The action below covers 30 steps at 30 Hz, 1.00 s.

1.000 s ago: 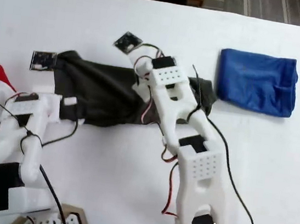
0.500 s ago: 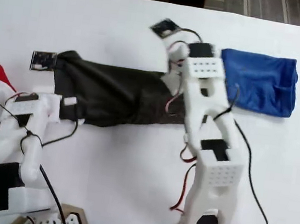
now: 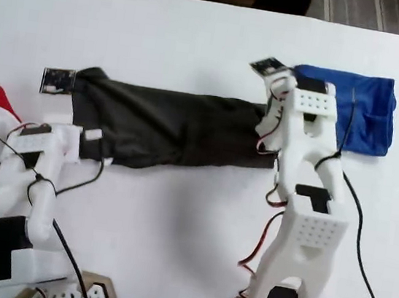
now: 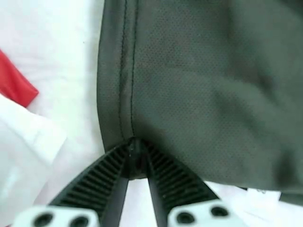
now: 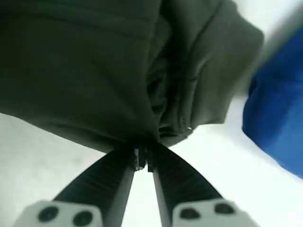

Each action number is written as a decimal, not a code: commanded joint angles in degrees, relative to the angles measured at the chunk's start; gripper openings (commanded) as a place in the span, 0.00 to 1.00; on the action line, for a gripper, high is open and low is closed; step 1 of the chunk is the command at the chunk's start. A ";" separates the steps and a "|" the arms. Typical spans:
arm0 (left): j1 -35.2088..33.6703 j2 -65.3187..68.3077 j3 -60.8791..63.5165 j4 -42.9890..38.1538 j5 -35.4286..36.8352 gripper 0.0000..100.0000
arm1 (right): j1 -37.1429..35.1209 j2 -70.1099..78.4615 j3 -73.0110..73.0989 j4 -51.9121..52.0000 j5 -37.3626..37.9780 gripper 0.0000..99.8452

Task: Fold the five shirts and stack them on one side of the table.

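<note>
Drags the bunched end of the dark shirt (image 3: 166, 126) sideways across the table (image 3: 200, 31) with the right gripper (image 5: 142, 155) clamped tight on the cloth, ending just beside the folded blue shirt (image 3: 352, 110). Keeps the opposite hem pinned in the left gripper (image 4: 135, 147), likewise closed on fabric. Leaves the garment stretched into a long band mid-table, probably readied for its next fold.
</note>
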 commanded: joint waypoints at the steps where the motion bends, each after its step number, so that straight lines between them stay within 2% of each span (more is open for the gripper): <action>1: -0.18 -0.18 -2.15 -0.26 0.18 0.03 | 1.80 -2.07 1.85 -0.84 1.41 0.02; 6: -0.18 -0.09 -2.15 -0.26 0.18 0.03 | -0.13 -9.63 5.10 -0.84 1.67 0.02; 13: -0.26 -0.79 -3.38 0.62 0.26 0.03 | -4.53 -28.53 8.97 0.84 1.23 0.02; 20: -0.53 -7.12 -18.68 16.88 0.35 0.03 | -4.35 -40.40 21.80 0.31 1.23 0.02; 24: -2.81 -7.65 -26.95 21.27 0.79 0.03 | -4.26 -44.00 32.62 -2.77 1.23 0.02; 26: -4.22 -7.03 -28.00 20.75 3.96 0.09 | -4.26 -46.20 37.89 -5.49 1.41 0.02; 29: -5.19 -1.93 -28.26 19.08 9.05 0.23 | -4.26 -50.24 44.57 -8.75 1.58 0.02; 30: -5.19 0.70 -28.70 18.90 10.11 0.24 | -4.26 -51.65 46.24 -9.45 1.67 0.02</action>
